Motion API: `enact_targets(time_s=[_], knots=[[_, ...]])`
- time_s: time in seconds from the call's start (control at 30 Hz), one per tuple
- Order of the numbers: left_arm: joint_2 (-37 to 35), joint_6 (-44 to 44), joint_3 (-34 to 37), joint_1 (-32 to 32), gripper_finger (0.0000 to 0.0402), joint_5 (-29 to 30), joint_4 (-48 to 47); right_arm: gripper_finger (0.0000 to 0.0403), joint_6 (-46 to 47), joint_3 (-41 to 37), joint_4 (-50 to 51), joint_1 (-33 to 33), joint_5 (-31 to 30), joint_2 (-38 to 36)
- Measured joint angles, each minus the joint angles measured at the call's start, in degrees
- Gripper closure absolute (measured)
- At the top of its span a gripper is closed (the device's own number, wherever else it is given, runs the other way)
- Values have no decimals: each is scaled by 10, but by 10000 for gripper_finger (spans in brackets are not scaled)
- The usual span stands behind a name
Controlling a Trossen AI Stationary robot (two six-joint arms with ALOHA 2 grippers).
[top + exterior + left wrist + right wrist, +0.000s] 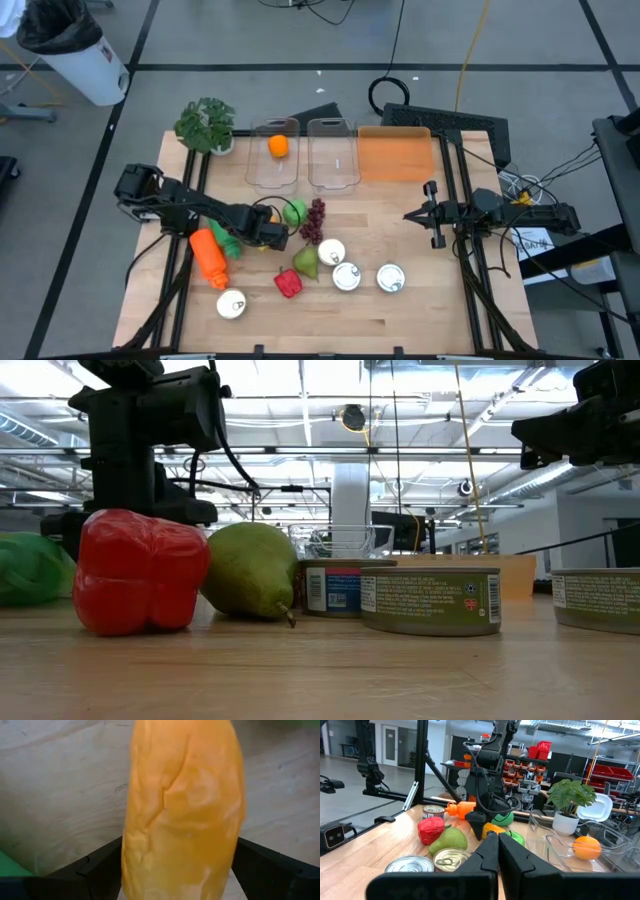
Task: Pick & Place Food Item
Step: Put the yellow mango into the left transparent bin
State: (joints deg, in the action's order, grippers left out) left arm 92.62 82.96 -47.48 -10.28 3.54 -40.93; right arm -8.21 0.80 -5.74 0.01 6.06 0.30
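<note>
Clearly the yellow pepper (pixel 182 815) sits between the left pincer's (pixel 272 237) two fingers, which flank it on either side, apart, not yet visibly pressing it; its long axis runs straight ahead from the wrist. It lies on the counter (pixel 400 310) among a green fruit (pixel 294 211), grapes (pixel 315 220) and a pear (pixel 306 261). The right pincer (pixel 428 214), fingers together, waits well apart. Can (pixel 430 600) labels are too small to read.

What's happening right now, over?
Left gripper straddling a yellow-orange food item, fingers open. Right gripper shut, idle at table's right. Green apple and grapes crowd close.
</note>
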Motion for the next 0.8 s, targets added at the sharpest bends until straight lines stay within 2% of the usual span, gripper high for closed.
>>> enact_targets(time_s=[0.17, 0.43, 0.53, 0.7, 0.8], knots=[[0, -20, 0, 0, 83, -3, -4, 403, 0, 0, 0, 0, 0, 0], [0, -21, 0, 0, 185, -3, -24, 403, 0, 0, 0, 0, 0, 0], [0, -35, 0, 0, 188, -1, -25, 403, 0, 0, 0, 0, 0, 0], [-6, -64, 2, 0, 158, 15, -35, 403, 0, 0, 0, 0, 0, 0], [-24, -68, 2, -1, 159, 26, -52, 403, 0, 0, 0, 0, 0, 0]])
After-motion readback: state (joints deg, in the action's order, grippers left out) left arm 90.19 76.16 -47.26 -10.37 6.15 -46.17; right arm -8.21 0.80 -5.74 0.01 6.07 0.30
